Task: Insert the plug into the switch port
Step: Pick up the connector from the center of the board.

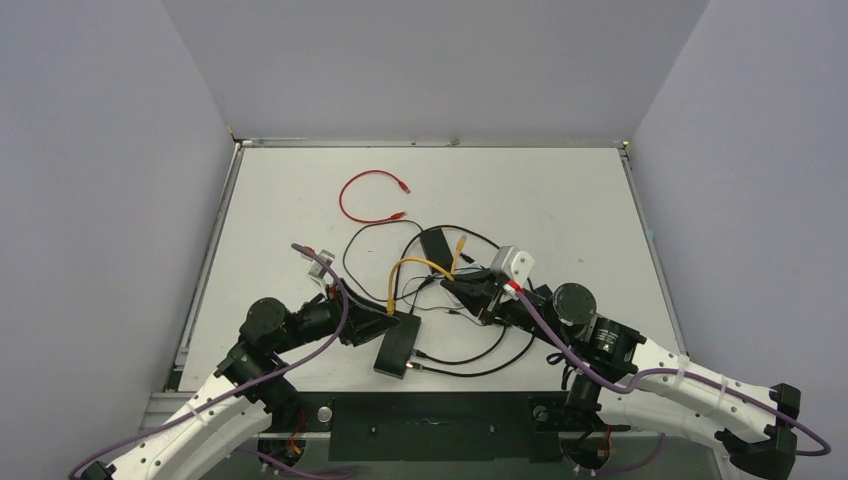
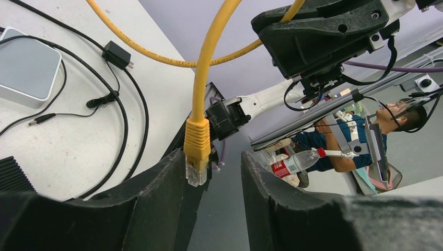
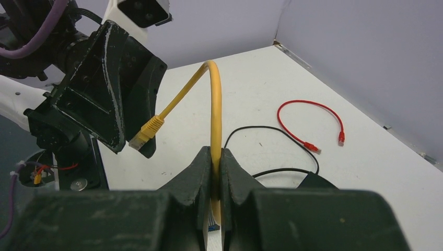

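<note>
The yellow plug (image 2: pixel 197 151) hangs on its yellow cable (image 3: pixel 214 104) between my left gripper's (image 2: pixel 213 157) open fingers, close against the left finger (image 2: pixel 156 188); the right finger stands well apart. In the top view the plug (image 1: pixel 390 305) is just above the flat black switch box (image 1: pixel 397 345); its ports cannot be made out. My right gripper (image 3: pixel 216 151) is shut on the yellow cable further along, holding it up as an arch. In the top view it (image 1: pixel 458 285) sits right of the left gripper (image 1: pixel 383 320). The plug (image 3: pixel 146 130) also shows beside the left gripper's finger in the right wrist view.
A red cable (image 1: pixel 372 197) lies toward the back. A smaller black adapter brick (image 1: pixel 437 245) and black cables (image 1: pixel 470 355) lie mid-table. A light grey pad (image 2: pixel 26 68) and a small black plug-in adapter (image 2: pixel 117 55) lie on the table in the left wrist view.
</note>
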